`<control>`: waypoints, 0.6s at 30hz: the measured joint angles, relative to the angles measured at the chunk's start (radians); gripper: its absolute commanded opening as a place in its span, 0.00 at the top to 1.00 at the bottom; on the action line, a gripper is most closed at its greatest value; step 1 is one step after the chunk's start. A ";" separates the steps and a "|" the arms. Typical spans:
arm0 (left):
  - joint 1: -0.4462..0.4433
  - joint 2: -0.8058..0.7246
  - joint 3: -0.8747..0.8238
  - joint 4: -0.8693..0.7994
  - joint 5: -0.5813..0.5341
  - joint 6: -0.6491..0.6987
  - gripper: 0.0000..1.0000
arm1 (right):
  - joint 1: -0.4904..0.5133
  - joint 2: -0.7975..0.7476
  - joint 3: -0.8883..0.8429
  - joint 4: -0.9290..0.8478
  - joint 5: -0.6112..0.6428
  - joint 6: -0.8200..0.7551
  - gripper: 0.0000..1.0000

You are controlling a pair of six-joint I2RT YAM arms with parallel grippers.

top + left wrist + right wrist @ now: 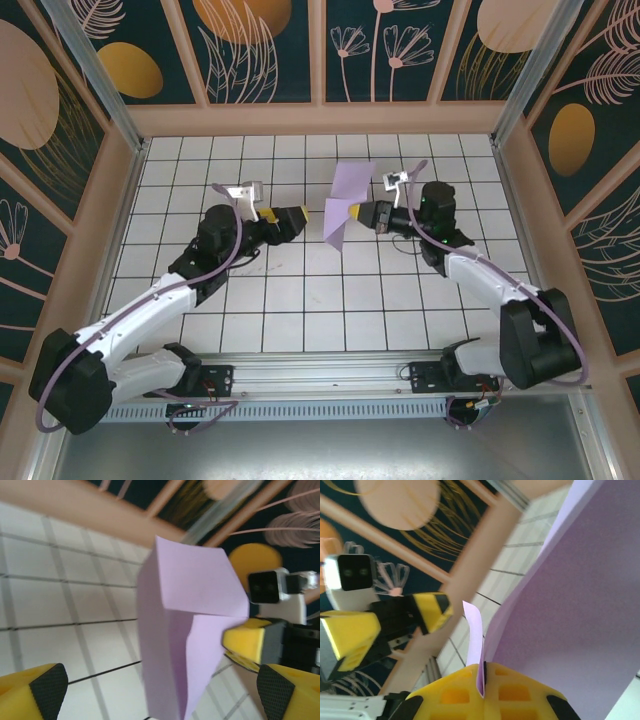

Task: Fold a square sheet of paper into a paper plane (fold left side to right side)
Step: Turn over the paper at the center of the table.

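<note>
The lavender sheet of paper [346, 198] is creased and bent, not yet plane-shaped, and hangs above the middle of the tiled table, its broad end up and its tip down. My right gripper [357, 213] is shut on its right edge; in the right wrist view the yellow fingers [520, 695] pinch a doubled layer of paper [580, 605]. My left gripper [301, 218] is open just left of the paper, not touching it. In the left wrist view the paper [190, 625] hangs ahead of my left gripper [160, 687], with the right gripper [246, 641] clamped on its side.
The white grid table [300, 300] is bare around the two arms. Wooden rims and patterned walls [320, 60] close it in at the back and both sides. A metal rail [320, 380] runs along the near edge.
</note>
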 measured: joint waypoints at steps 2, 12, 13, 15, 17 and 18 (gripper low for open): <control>0.000 0.004 0.002 0.070 0.079 -0.016 0.01 | 0.000 -0.022 0.054 0.018 -0.060 -0.003 1.00; 0.000 0.147 0.095 0.316 0.359 -0.113 0.10 | 0.076 -0.036 0.228 0.022 -0.211 -0.055 1.00; 0.000 0.153 0.096 0.341 0.375 -0.124 0.14 | 0.085 -0.036 0.234 0.021 -0.217 -0.059 1.00; 0.000 0.157 0.096 0.378 0.402 -0.144 0.23 | 0.094 -0.036 0.237 0.021 -0.223 -0.058 1.00; 0.000 0.157 0.098 0.407 0.418 -0.158 0.32 | 0.095 -0.036 0.237 0.020 -0.224 -0.058 0.99; 0.000 0.156 0.099 0.418 0.423 -0.163 0.37 | 0.095 -0.036 0.237 0.021 -0.223 -0.058 0.99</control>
